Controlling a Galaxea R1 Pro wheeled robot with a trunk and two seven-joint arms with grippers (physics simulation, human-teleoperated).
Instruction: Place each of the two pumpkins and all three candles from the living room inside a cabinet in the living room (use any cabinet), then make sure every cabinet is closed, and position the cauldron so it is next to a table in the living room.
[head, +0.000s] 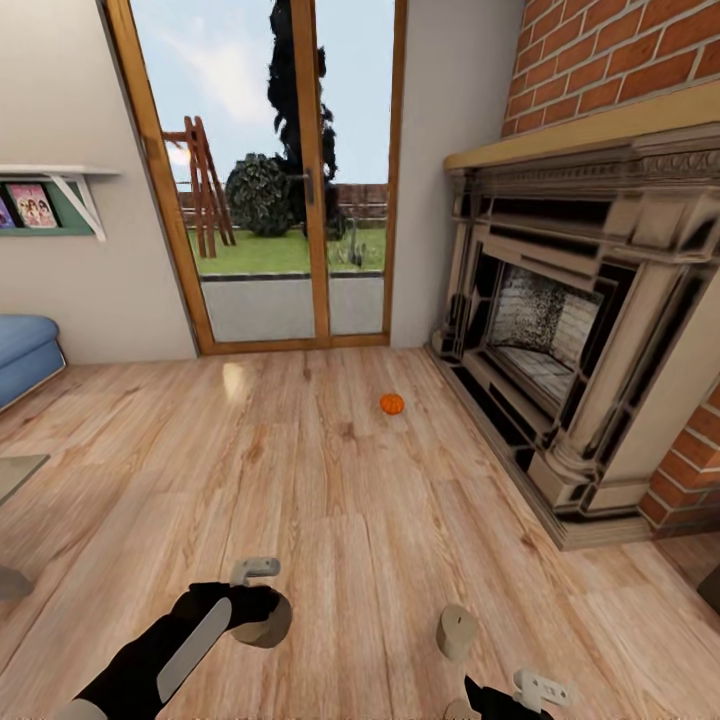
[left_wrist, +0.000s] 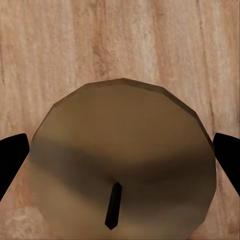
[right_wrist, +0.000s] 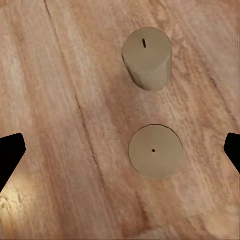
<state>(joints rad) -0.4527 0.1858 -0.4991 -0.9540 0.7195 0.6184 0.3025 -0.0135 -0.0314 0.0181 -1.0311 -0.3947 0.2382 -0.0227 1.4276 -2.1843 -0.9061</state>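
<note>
Setting: a living room with a wood-plank floor (head: 330, 500), a glazed garden door (head: 265, 170) at the far wall and a brick-backed fireplace (head: 590, 330) along the right side.
Pumpkin (head: 391, 403): a small orange pumpkin lying on the floor in front of the fireplace, nearer the door than the robot, well apart from both arms.
Left candle (head: 265, 620): a tan cylinder with a dark wick, seen from above in the left wrist view (left_wrist: 122, 165); it sits under the left claw, low at the near edge of the head view.
Left claw (head: 258, 600): black arm with black fingers, poised over the left candle; in the left wrist view the two dark fingertips (left_wrist: 12, 155) stand at either side of the candle, spread wide; whether they touch its sides cannot be told.
Right candles: one upright on the floor (head: 457, 630), just ahead of the right arm; the right wrist view shows two, a farther one (right_wrist: 146, 57) and a nearer one (right_wrist: 155, 151) seen end-on, close together but not touching.
Right claw (head: 535, 690): at the bottom edge of the head view; in the right wrist view its fingertips (right_wrist: 10, 155) stand far apart, with nothing between them but floor and the nearer candle below.
Other: a blue seat (head: 25, 350) and a wall shelf (head: 55, 195) at the left.
</note>
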